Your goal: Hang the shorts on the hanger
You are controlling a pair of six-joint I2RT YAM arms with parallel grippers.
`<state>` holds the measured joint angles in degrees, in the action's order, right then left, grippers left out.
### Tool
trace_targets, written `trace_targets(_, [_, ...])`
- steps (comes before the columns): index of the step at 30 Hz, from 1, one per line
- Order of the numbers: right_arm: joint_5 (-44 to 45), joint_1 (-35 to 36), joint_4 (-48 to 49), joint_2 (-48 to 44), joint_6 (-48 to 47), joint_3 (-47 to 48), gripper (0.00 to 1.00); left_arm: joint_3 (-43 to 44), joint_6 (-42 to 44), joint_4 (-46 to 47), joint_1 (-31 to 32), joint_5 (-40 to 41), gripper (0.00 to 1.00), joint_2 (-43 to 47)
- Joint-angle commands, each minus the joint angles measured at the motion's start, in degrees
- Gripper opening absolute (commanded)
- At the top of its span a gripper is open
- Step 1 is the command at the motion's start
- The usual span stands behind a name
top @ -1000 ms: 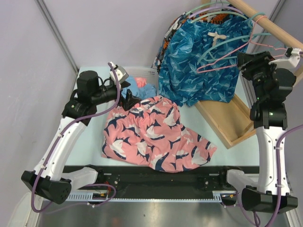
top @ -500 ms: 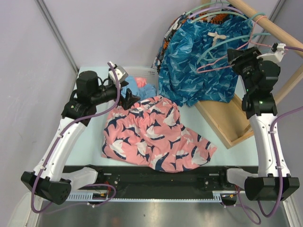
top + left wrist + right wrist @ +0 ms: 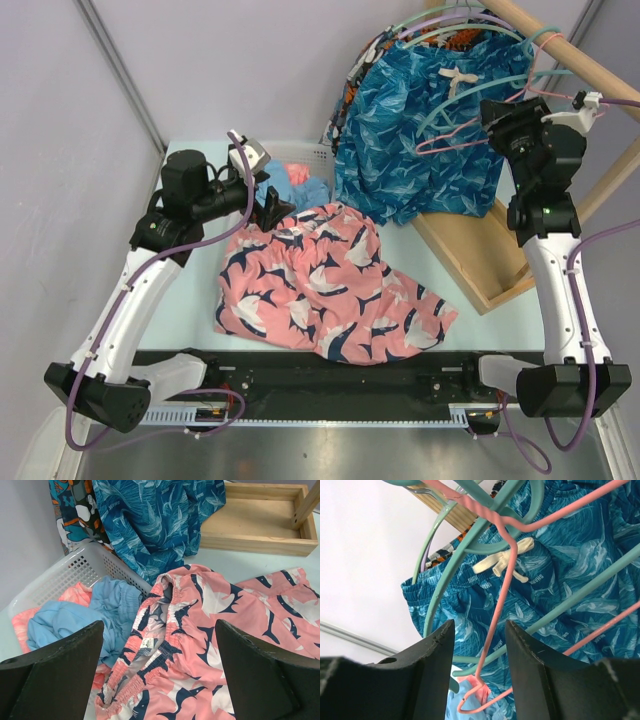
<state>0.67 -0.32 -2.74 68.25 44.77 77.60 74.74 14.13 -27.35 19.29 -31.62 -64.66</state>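
Note:
The coral-pink shorts (image 3: 325, 285) with the navy and white fish print lie crumpled on the table, their gathered waistband (image 3: 160, 625) turned toward the left arm. My left gripper (image 3: 274, 212) hovers over that waistband end, open, with nothing between its fingers (image 3: 55, 675). The thin pink hanger (image 3: 452, 142) hangs from the wooden rail in front of blue leaf-print shorts. My right gripper (image 3: 479, 632) is raised to it. One slanting arm of the pink hanger (image 3: 496, 615) passes between the jaws, which stand apart with a gap on each side of the wire.
Blue leaf-print shorts (image 3: 400, 140) and teal hangers (image 3: 470, 545) hang on the wooden rail (image 3: 560, 50). A wooden base frame (image 3: 470, 250) lies at the right. A white basket (image 3: 85, 565) at the back holds a light-blue garment (image 3: 75, 622).
The right arm has swung left and brought its gripper down around the pink hanger's arm, with its jaws narrowing. The left arm and the shorts have not moved.

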Motion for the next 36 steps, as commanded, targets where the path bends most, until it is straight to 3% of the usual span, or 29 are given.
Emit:
trace_targets(1, [-0.14,0.14,2.21,1.27,3.48,-0.7,0.48,2.52,1.16,0.2,0.4,0.5,0.96,0.94])
trace_targets(8, [-1.98,0.14,4.24,2.76,4.97,-0.79,0.4,2.69,1.95,-0.07,0.4,1.12,0.96,0.86])
trace_targets(25, [-2.86,-0.03,3.09,0.84,5.59,-1.31,0.01,2.96,3.09,-0.51,0.4,1.91,0.97,0.85])
trace_targets(36, [-4.36,0.14,5.03,-4.26,2.96,-3.51,0.0,4.62,3.8,-2.0,0.4,0.42,0.98,-0.81])
